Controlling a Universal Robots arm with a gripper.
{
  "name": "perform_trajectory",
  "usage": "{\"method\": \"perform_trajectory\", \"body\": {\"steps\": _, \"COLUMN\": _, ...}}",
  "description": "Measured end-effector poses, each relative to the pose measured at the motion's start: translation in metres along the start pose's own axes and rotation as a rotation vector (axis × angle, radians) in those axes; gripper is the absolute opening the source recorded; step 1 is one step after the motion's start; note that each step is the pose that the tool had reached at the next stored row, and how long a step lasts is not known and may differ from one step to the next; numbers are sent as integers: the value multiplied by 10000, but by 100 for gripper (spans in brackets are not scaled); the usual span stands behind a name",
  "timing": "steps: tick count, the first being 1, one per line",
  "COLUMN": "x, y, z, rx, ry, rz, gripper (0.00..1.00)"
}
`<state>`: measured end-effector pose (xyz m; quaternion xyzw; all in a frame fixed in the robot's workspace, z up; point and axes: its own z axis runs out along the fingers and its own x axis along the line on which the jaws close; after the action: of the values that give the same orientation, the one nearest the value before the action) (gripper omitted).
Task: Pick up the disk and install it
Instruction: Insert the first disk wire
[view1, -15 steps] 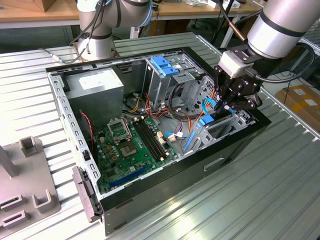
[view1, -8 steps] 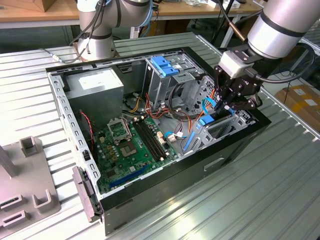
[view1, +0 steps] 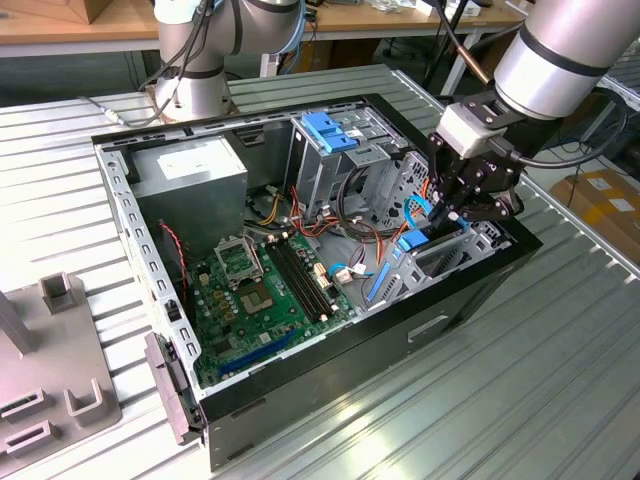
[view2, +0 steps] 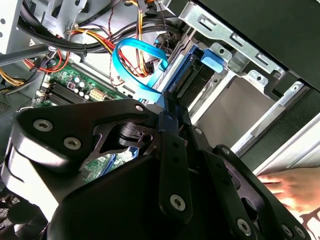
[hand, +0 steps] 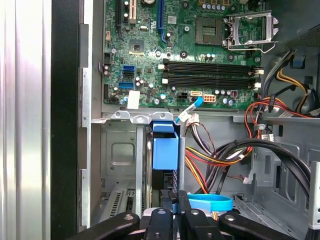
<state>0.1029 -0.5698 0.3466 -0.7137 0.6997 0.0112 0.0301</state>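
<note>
Inside the open case (view1: 330, 330), at its corner on the exterior view's right, the gripper (view1: 450, 215) pinches the disk (hand: 164, 150) by its blue carrier edge (upright, edge-on). Bay (hand: 122, 155) walls flank it closely; bundled cables (hand: 235, 152) crowd one side. Beyond lies the motherboard (hand: 190, 55).

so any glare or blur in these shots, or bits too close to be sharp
Exterior view: bright reflected streaks on the ribbed silver metal table in front of the open black computer case. Second wrist view: the black robot hand looms close and soft, with a blown-out blurred patch at the edge. First wrist view: evenly lit, green motherboard crisp.
</note>
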Motion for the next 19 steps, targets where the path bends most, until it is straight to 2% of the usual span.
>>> {"method": "perform_trajectory", "body": {"steps": 19, "x": 9, "y": 2, "z": 49, "rx": 0, "ry": 1, "rz": 0, "gripper": 16}}
